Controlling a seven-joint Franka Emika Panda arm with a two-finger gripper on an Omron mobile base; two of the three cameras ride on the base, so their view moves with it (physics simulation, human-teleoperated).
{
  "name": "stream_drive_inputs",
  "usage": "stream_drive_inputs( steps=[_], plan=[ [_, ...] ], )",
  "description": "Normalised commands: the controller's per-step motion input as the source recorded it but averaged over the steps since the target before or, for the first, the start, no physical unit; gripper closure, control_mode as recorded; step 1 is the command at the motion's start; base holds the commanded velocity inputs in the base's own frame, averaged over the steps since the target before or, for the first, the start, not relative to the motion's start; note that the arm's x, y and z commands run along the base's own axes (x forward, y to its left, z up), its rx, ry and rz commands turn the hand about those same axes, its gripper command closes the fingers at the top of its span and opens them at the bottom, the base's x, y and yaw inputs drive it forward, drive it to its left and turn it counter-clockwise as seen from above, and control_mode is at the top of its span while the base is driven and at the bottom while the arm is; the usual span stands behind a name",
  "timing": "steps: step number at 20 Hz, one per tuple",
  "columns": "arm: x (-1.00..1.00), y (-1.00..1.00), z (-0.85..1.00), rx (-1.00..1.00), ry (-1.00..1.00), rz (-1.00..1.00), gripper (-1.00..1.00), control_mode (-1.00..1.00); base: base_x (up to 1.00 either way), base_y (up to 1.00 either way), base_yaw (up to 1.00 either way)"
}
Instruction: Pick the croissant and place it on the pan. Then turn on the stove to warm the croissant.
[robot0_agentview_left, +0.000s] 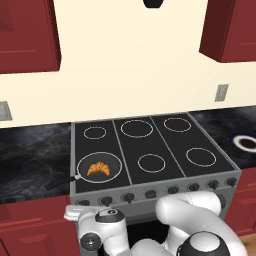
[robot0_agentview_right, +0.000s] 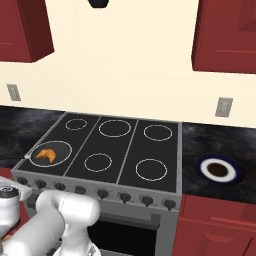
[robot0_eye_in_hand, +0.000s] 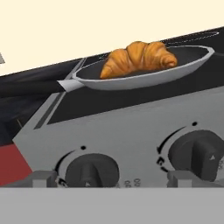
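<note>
The golden croissant (robot0_agentview_left: 98, 169) (robot0_agentview_right: 46, 155) (robot0_eye_in_hand: 139, 58) lies inside the round black pan (robot0_agentview_left: 112, 161) (robot0_agentview_right: 61, 149) (robot0_eye_in_hand: 144, 81). The pan rests on the front left burner of the black stove (robot0_agentview_left: 150, 142) (robot0_agentview_right: 125, 150), its dark handle pointing left over the counter. My gripper (robot0_eye_in_hand: 113, 178) is open and holds nothing. It hangs low before the stove's grey front (robot0_eye_in_hand: 131, 124), below the pan, facing the two leftmost knobs. One fingertip stands beside the left knob (robot0_eye_in_hand: 92, 170) and the other beside the right knob (robot0_eye_in_hand: 199, 153).
More dark knobs (robot0_agentview_left: 172, 190) (robot0_agentview_right: 124, 196) run along the stove's front, with the oven door below. A small white-rimmed dark plate (robot0_agentview_left: 246, 142) (robot0_agentview_right: 218, 170) lies on the dark counter right of the stove. Red cabinets hang above on both sides.
</note>
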Motion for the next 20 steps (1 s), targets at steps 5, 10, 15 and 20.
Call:
stream_drive_inputs(
  steps=[5, 10, 15, 20],
  plan=[
    [0.15, 0.13, -0.17, -0.03, 0.01, 0.00, -1.00, -1.00, 0.00, 0.00, 0.00],
    [0.11, 0.10, -0.23, -0.03, 0.02, 0.00, -1.00, -1.00, 0.00, 0.00, 0.00],
    [0.13, 0.13, -0.16, -0.03, 0.03, 0.00, -1.00, -1.00, 0.00, 0.00, 0.00],
    [0.06, 0.16, -0.01, -0.03, 0.01, -0.02, 1.00, -1.00, 0.00, 0.00, 0.00]
  ],
)
